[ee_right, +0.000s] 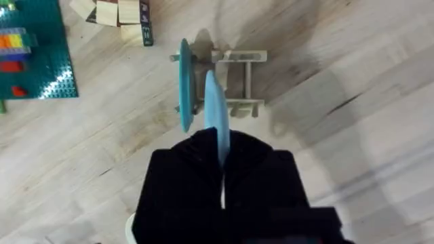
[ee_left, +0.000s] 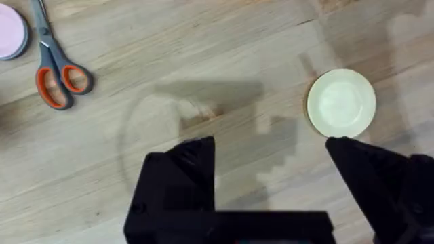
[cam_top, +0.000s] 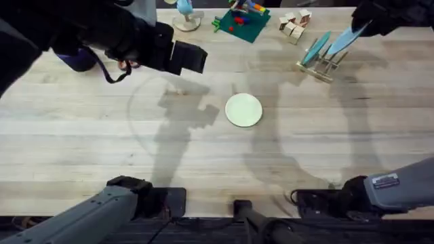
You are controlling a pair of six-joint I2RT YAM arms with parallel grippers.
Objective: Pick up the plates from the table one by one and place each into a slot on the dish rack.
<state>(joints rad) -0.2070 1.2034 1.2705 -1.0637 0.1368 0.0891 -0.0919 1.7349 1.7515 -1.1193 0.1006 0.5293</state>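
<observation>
A pale cream plate (cam_top: pixel 243 110) (ee_left: pixel 341 102) lies flat on the table (cam_top: pixel 81 142) near its middle. My left gripper (cam_top: pixel 193 57) (ee_left: pixel 271 146) hovers open to the left of and beyond that plate, holding nothing. At the far right stands the wooden dish rack (cam_top: pixel 324 66) (ee_right: pixel 239 81) with one blue plate (cam_top: pixel 315 49) (ee_right: pixel 184 85) upright in a slot. My right gripper (cam_top: pixel 366 24) (ee_right: pixel 220 146) is shut on a second light blue plate (cam_top: pixel 346 38) (ee_right: pixel 215 115), held edge-on just above the rack beside the first.
Orange-handled scissors (ee_left: pixel 57 68) and a small pink dish (ee_left: pixel 10 30) lie at the far left. A green brick baseplate (cam_top: pixel 241 26) and a pile of wooden blocks (cam_top: pixel 295 26) sit along the far edge, left of the rack.
</observation>
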